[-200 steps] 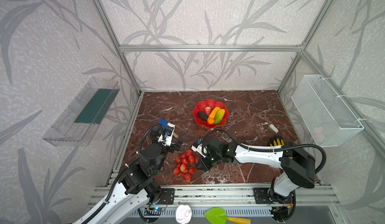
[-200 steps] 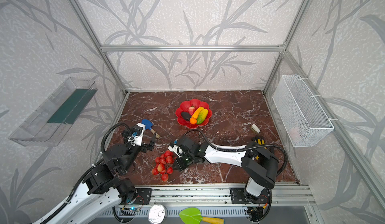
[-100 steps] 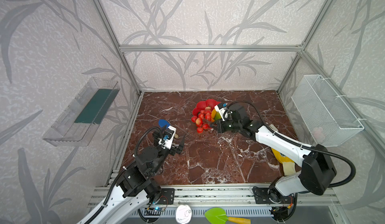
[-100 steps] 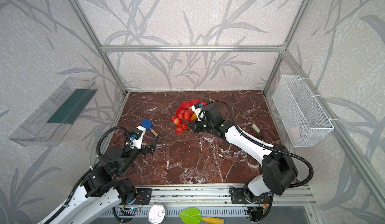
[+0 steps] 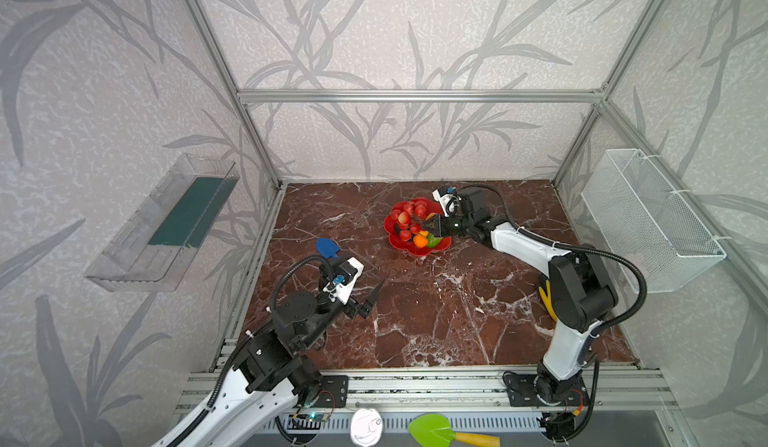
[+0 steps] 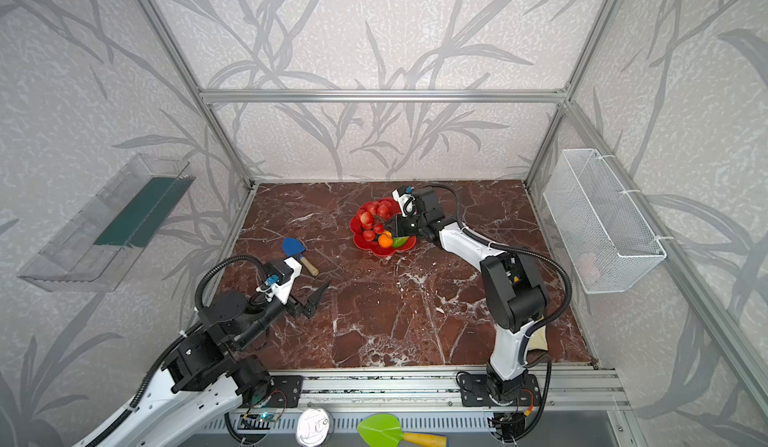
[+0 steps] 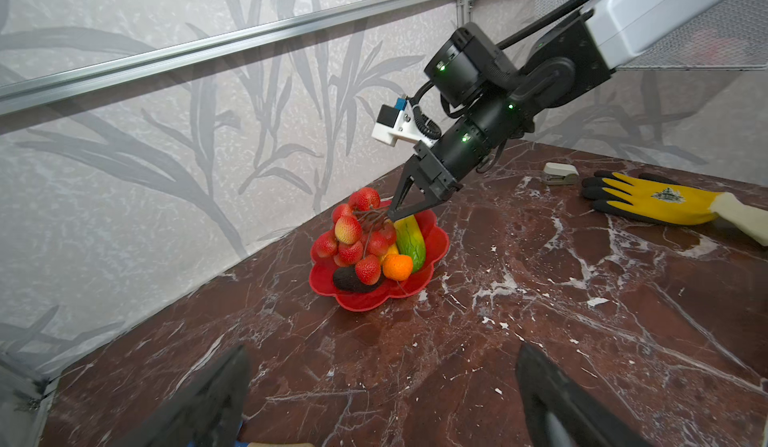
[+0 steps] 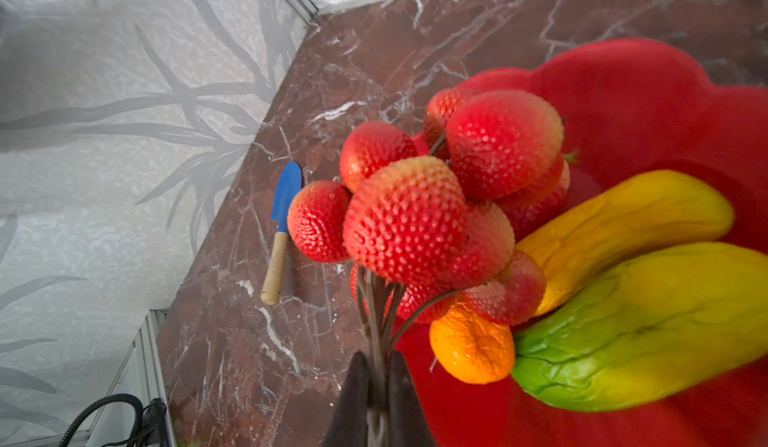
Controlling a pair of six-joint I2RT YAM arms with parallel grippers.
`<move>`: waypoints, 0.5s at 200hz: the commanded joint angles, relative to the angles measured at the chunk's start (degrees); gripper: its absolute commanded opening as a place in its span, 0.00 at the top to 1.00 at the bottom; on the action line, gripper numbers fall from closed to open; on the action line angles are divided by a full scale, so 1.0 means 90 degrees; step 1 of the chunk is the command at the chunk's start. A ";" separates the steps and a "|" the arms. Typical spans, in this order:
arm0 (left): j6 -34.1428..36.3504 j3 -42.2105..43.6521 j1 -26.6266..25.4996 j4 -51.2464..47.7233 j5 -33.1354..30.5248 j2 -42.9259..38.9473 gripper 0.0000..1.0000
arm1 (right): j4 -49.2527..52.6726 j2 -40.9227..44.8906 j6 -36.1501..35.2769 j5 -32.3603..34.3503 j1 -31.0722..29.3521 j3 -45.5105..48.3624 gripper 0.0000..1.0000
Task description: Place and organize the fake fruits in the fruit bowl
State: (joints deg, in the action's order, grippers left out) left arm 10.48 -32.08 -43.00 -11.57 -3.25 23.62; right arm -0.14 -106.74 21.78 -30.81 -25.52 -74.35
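The fruit bowl [image 5: 419, 250] [image 6: 380, 250] [image 7: 365, 301] [image 8: 623, 75], red with a scalloped rim, sits at the back middle of the table. My right gripper [image 5: 432, 225] [image 6: 392, 228] [image 7: 392, 216] [image 8: 378, 382] is shut on the thin stems of the red berry cluster [image 5: 409, 216] [image 7: 353, 237] [image 8: 407, 216], which hangs over the bowl's left half. In the bowl lie a small orange ball [image 7: 397, 267] [image 8: 471, 347], a yellow-green oblong [image 7: 410, 239] [image 8: 640, 332], a yellow-orange gourd [image 8: 623, 224] and a dark oval [image 7: 351, 280]. My left gripper [image 5: 370, 301] [image 6: 313, 301] [image 7: 382, 403] stands open and empty at the front left.
A blue toy shovel [image 5: 327, 248] [image 6: 293, 247] [image 8: 284, 199] lies left of the bowl. A yellow glove [image 7: 656, 199] [image 5: 546, 299] lies by the right arm, a small grey-white object [image 7: 560, 173] beside it. A white wire basket [image 5: 648, 216] hangs on the right wall.
My right gripper has carried the berry cluster from the front middle of the table back over the bowl. The left gripper stayed open and moved a little to the right and toward the front.
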 commanded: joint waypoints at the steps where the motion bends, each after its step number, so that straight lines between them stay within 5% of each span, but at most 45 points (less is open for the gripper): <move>1: 0.0029 0.0044 0.0041 -0.0002 0.0466 0.0113 0.00 | -0.0265 -0.0127 -0.0154 -0.0147 0.0065 -0.0142 1.00; 22: 0.0027 0.0010 0.0040 -0.0026 0.0407 0.0232 0.00 | -0.0301 -0.0228 -0.0118 -0.0035 0.0148 -0.0016 0.91; 45: -0.0185 0.0033 0.0033 0.0237 -0.0279 0.0276 0.00 | -0.0285 -0.0108 -0.0049 -0.0079 0.0288 0.0045 0.56; 100: -0.0455 0.0516 0.0042 0.1978 -0.2435 0.0756 0.00 | -0.0090 0.1355 -0.0176 0.0535 0.0501 0.0632 0.00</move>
State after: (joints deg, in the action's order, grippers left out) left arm 7.60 -30.52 -43.00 -4.51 -12.91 27.86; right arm -1.28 -103.57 21.30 -29.43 -21.47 -70.98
